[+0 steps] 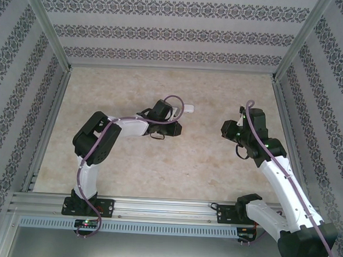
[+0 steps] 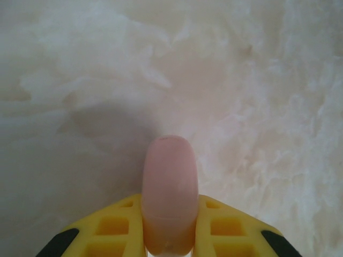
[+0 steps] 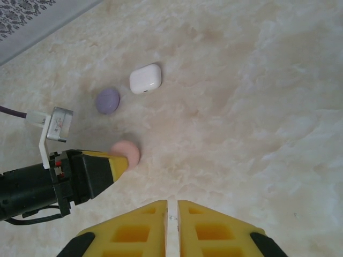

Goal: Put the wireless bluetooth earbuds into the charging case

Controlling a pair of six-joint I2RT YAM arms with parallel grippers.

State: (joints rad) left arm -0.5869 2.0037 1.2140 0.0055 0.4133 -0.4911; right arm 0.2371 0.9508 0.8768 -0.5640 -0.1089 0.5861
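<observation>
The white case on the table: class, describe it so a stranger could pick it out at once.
Start at the pale marbled table in the right wrist view, then find the left tool clamping a pink case. Beyond it lie two loose cases; the white case is the boxy, glossy one, beside a rounder purple case.

I find the overhead camera fixed above and behind the rig, looking down on the whole table [image 1: 175, 163] from a distance. The left wrist camera looks out along the left gripper [image 2: 169, 225], very near the pink case [image 2: 169, 176] and the tabletop. The right wrist camera rides higher, angled down, and shares that case and gripper with it.
</observation>
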